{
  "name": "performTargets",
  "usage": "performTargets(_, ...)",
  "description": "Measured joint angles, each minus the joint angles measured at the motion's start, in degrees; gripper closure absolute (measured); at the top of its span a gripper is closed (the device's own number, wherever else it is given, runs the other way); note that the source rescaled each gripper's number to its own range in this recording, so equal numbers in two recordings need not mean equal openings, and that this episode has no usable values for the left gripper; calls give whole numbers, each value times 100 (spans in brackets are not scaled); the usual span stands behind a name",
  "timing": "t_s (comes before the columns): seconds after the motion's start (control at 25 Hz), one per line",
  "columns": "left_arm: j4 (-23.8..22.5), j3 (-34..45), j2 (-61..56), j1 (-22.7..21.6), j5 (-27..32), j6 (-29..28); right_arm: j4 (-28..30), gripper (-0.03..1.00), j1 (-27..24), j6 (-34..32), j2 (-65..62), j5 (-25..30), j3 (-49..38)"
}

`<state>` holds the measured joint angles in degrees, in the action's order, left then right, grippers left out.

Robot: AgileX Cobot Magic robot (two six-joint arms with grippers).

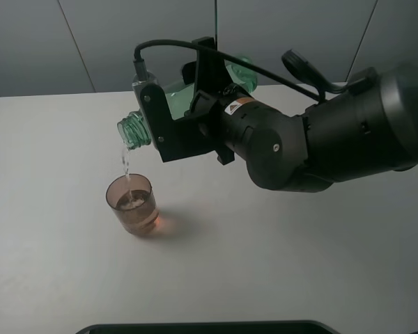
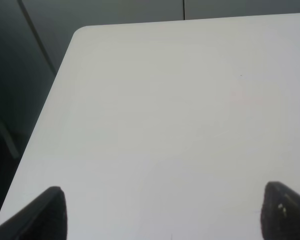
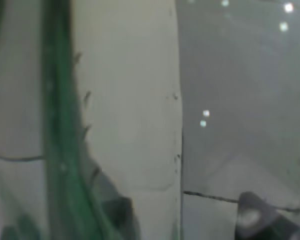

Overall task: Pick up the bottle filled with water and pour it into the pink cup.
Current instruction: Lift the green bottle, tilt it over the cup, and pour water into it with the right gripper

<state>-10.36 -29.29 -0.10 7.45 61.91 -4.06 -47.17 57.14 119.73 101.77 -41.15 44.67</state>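
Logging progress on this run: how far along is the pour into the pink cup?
Done: the bottle is lifted and tipped in the jaws of the right gripper, mouth above the pink cup. In hand: a thin stream of water falls into the partly filled cup. Left: finishing the pour; how much remains in the bottle is unclear.

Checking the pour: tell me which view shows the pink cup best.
The exterior high view: the pink cup stands whole and upright on the table, catching water from the tilted bottle. The left wrist view shows table but no cup; the right wrist view, only the green bottle up close.
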Motion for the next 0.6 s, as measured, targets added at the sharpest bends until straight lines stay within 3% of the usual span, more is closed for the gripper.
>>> performTargets(0.6, 0, 0, 0, 0, 0, 11, 150, 94, 0, 0, 0, 0, 0)
